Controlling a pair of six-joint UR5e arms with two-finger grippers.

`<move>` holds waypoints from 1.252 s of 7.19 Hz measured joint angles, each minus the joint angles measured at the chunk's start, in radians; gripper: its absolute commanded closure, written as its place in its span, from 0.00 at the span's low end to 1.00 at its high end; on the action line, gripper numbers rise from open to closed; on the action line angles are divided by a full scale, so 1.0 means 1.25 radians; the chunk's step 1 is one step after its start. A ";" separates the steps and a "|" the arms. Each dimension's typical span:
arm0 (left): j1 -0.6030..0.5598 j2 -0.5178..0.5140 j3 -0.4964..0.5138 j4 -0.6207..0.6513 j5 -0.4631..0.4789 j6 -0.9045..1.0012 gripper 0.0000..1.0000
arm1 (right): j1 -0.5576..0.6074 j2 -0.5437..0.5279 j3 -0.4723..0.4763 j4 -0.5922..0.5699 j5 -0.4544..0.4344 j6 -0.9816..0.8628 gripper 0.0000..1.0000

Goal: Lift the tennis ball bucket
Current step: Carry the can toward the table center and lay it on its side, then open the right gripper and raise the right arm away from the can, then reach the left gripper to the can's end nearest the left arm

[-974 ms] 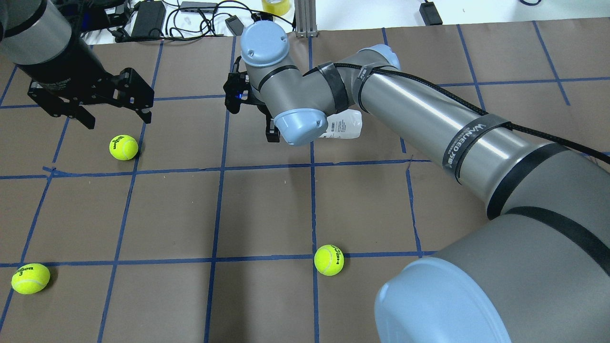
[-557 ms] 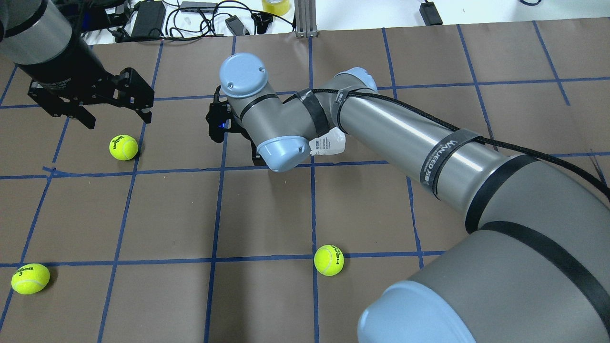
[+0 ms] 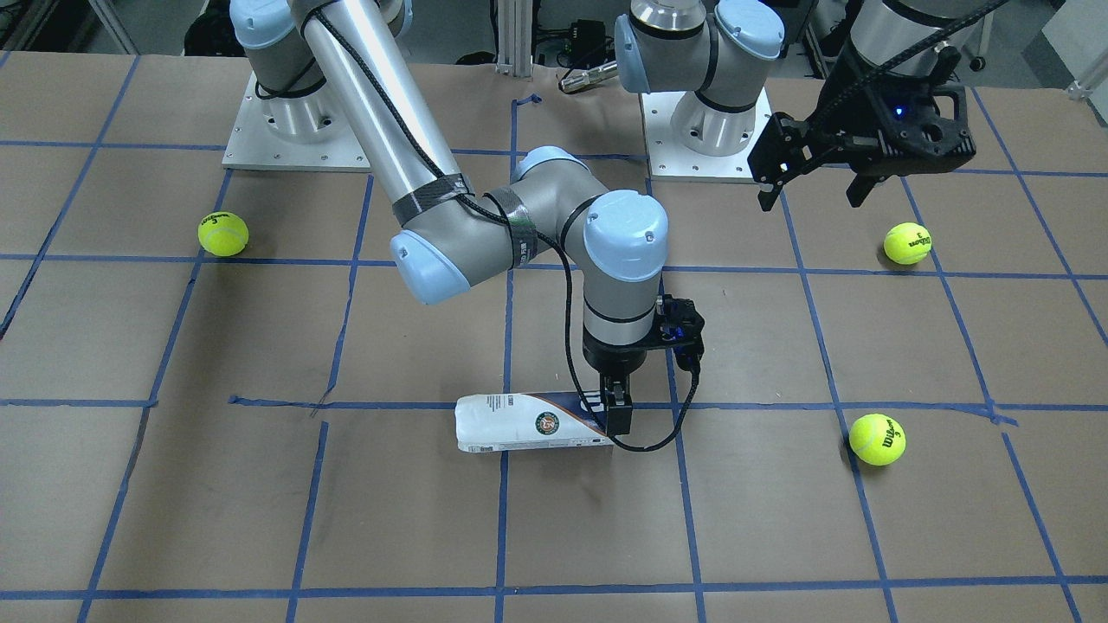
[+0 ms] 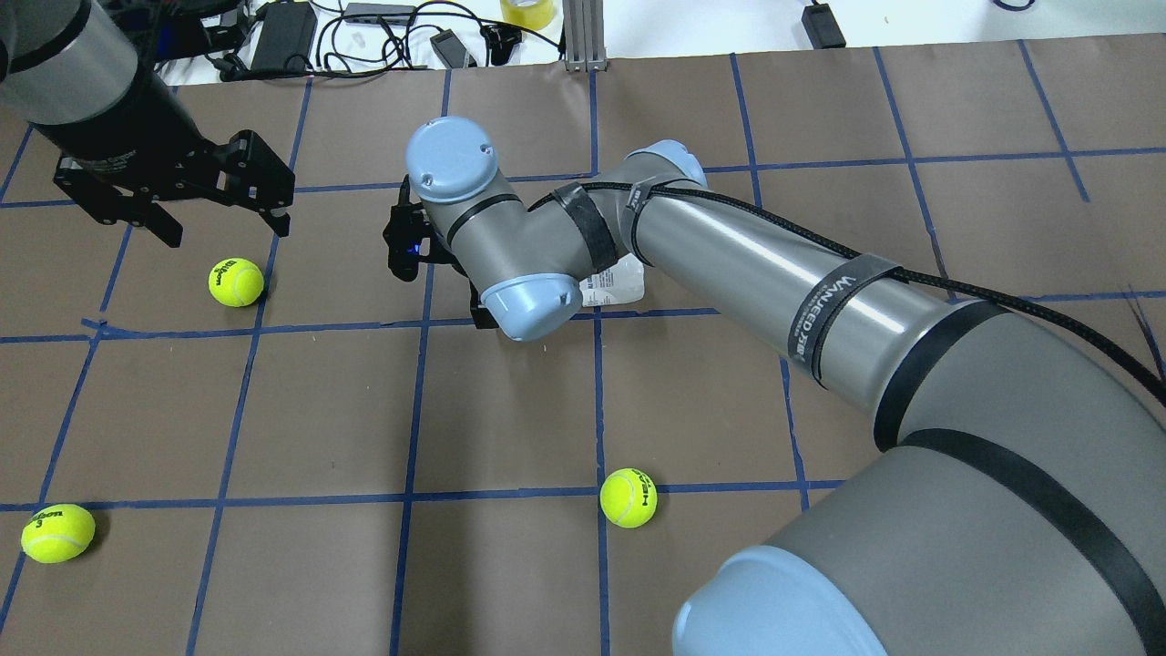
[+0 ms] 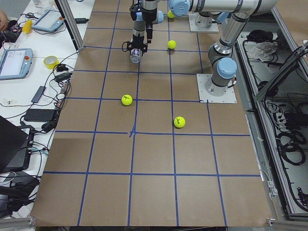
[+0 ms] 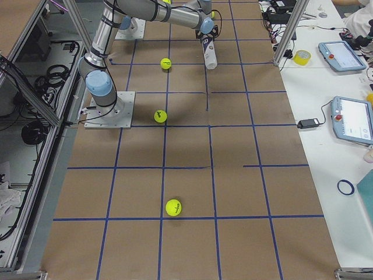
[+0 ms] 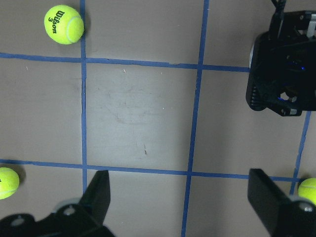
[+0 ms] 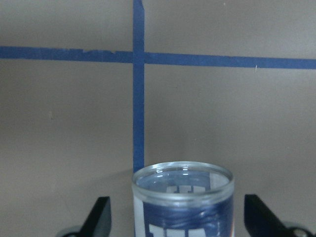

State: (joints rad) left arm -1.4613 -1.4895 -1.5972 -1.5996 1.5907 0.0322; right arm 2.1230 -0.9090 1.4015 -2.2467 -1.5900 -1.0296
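The tennis ball can (image 3: 528,424) is a clear tube with a white and navy label. It lies level near the table's middle, over a blue tape line. My right gripper (image 3: 617,420) points down at its navy, open end. In the right wrist view the can (image 8: 182,207) sits between the two fingers (image 8: 101,217). I take the gripper as opening around the can. I cannot tell whether the can is off the table. From overhead only its white end (image 4: 612,282) shows past the right wrist. My left gripper (image 4: 225,230) is open and empty, above the far left of the table.
Four yellow-green tennis balls lie on the brown gridded table: one (image 4: 236,281) just below my left gripper, one (image 4: 629,497) near the robot's side, one (image 4: 57,533) at the near left, one hidden from overhead by my right arm. Cables and power bricks (image 4: 282,36) lie beyond the far edge.
My right wrist has moved left and toward the robot's side, and the can's white end has moved along with it. The left arm and the balls have not moved.
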 measured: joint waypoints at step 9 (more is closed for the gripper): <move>0.017 -0.143 -0.096 0.248 -0.323 -0.012 0.00 | -0.378 -0.335 0.005 0.336 0.008 0.342 0.00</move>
State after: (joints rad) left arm -1.4403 -1.6680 -1.7173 -1.2900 1.1873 0.0167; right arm 1.6499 -1.3282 1.4071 -1.8271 -1.5803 -0.6022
